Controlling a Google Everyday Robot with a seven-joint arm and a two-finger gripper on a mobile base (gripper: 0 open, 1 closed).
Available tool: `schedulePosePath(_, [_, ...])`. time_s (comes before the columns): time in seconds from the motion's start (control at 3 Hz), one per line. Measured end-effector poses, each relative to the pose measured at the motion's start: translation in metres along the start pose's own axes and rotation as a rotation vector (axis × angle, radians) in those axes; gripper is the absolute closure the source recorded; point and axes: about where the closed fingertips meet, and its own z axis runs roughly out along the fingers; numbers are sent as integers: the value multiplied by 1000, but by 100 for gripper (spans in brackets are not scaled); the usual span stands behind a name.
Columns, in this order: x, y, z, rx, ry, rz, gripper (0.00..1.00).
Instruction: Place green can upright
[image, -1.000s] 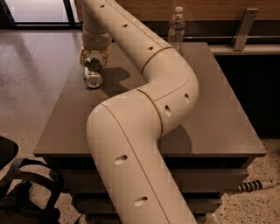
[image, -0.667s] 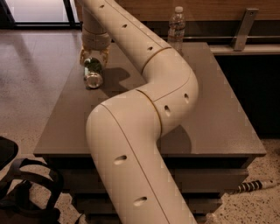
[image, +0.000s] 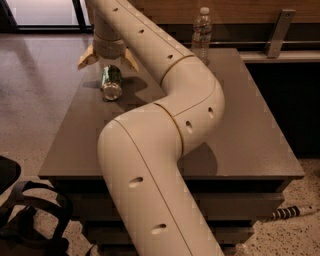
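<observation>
The green can (image: 111, 81) lies on its side near the far left corner of the grey table (image: 250, 125), with a silver end facing the camera. My gripper (image: 109, 65) hangs just above the can's far end. It is open, with its tan fingers (image: 86, 59) spread to either side and nothing held between them. The white arm (image: 165, 100) sweeps across the middle of the table from the front.
A clear plastic water bottle (image: 201, 31) stands upright at the table's far edge. A metal bracket (image: 279, 31) stands behind the table at the right. A black chair (image: 20, 210) is at the lower left on the floor.
The gripper's fingers have spread apart; earlier they were drawn in over the can. The can lies in about the same place.
</observation>
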Motion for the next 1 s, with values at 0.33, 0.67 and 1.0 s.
schedulePosePath(0.33, [0, 0, 0, 0, 0, 0, 0])
schedulePosePath(0.67, [5, -5, -1, 13, 25, -13, 0])
schedulePosePath(1.0, [12, -13, -6, 31, 47, 3, 0])
